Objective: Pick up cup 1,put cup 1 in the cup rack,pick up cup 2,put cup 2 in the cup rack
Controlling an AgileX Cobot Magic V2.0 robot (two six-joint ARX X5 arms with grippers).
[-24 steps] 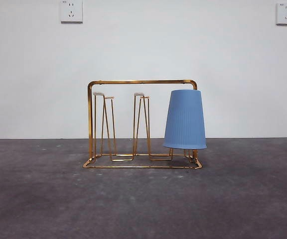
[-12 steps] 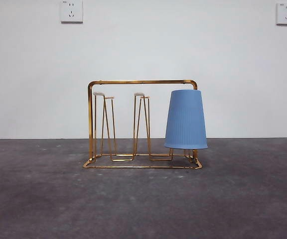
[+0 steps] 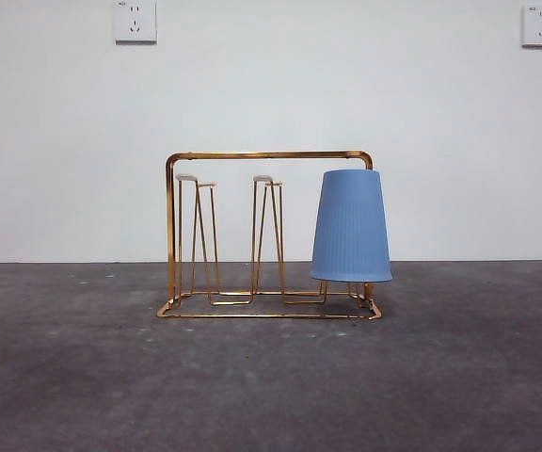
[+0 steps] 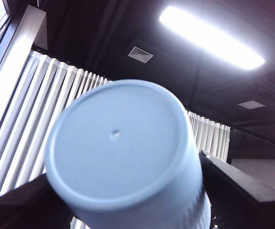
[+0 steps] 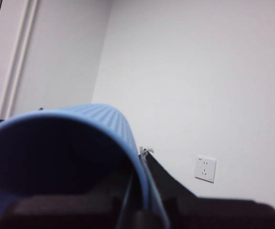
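On the bench point(image 3: 83, 377), near the middle: rack point(image 3: 266, 155), with a racked cup point(image 3: 350, 226) mouth-down over the peg at one end, rim clear of the wire base. Upended, presumably to drain and sit steady. Two other pegs bare.

Out of the front view, high up: left end effector point(image 4: 123, 183) clamped on a pale cup point(image 4: 118, 148), one jaw on each side wall, closed base toward the wrist camera, ceiling behind. A side grip like this suits lowering the mouth over a peg.

Right end effector point(image 5: 128, 193) apparently pinching the wall of a blue cup point(image 5: 94, 119) at the rim, one jaw inside; too close and blurred to be sure.

No brands or labels on cups or rack. Small print on the wall sockets point(image 3: 135, 20), too small to read.
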